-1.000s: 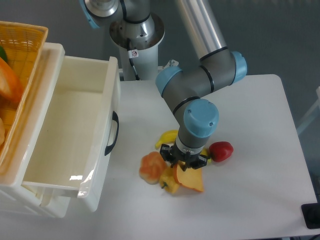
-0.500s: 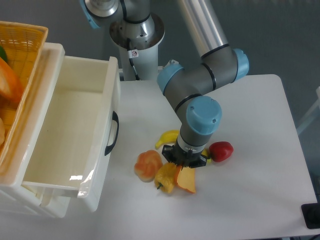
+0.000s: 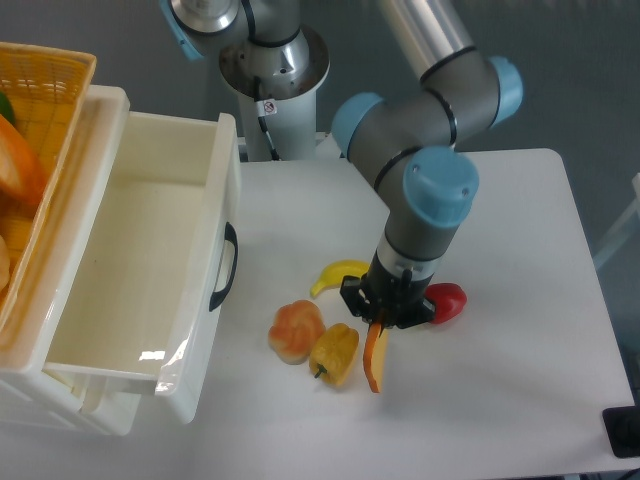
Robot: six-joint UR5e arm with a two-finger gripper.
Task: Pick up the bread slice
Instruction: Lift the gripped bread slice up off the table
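Camera view: the gripper (image 3: 384,322) pinches the bread slice (image 3: 374,356) by its top edge; the slice hangs edge-on, long axis vertical, beside the yellow pepper (image 3: 334,352).

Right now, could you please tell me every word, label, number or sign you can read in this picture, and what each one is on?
No readable words or numbers anywhere.
Small round red-and-white sticker on the white robot base column: a sign of some kind, too small to read.
The white plastic bin, yellow woven basket and toy foods on the white table carry no text.
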